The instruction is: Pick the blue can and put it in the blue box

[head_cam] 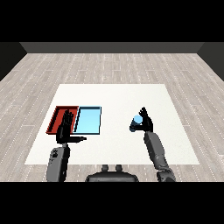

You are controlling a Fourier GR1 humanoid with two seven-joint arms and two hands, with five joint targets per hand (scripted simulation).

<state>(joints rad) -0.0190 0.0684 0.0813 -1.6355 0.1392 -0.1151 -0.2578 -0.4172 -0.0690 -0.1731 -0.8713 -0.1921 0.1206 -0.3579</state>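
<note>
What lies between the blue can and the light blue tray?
Only bare white table separates blue can, standing by right hand, from light blue tray, per head view.

Even, diffuse light fell from above on the white table (118, 94), its brightest surface, without glare or hard shadows, while the grey plank floor (109, 65) looked duller and the far wall (112, 47) lay darkest, and lines stayed straight toward the edges.
</note>
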